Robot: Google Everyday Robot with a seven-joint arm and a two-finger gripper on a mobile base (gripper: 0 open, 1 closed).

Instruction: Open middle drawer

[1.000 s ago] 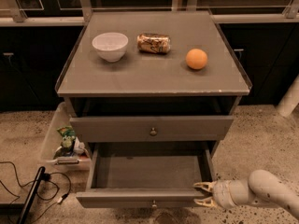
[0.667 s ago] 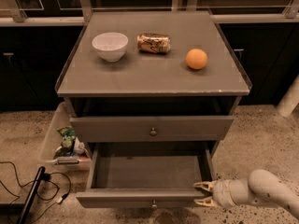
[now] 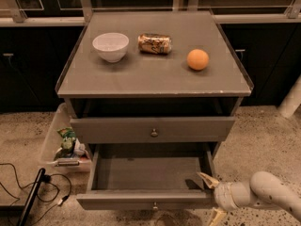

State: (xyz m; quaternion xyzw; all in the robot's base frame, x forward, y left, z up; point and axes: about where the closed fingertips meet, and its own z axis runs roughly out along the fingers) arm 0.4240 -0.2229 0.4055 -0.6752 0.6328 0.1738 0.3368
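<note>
At the lower right of the camera view, the gripper (image 3: 206, 198) sits at the right end of the middle drawer (image 3: 146, 173), on a pale arm (image 3: 268, 192) that comes in from the right edge. Its two fingers are spread apart, one tip over the drawer's front right corner and the other below the front panel; I cannot tell whether either touches the wood. That drawer is pulled well out, its plain grey inside showing and its brass knob (image 3: 154, 205) at the centre of the front. Above it, the upper drawer (image 3: 117, 128) is nearly closed. On the counter (image 3: 155, 79) stand a white bowl (image 3: 110, 46), a can (image 3: 154, 44) lying on its side, and an orange (image 3: 197, 59), each apart from the others.
</note>
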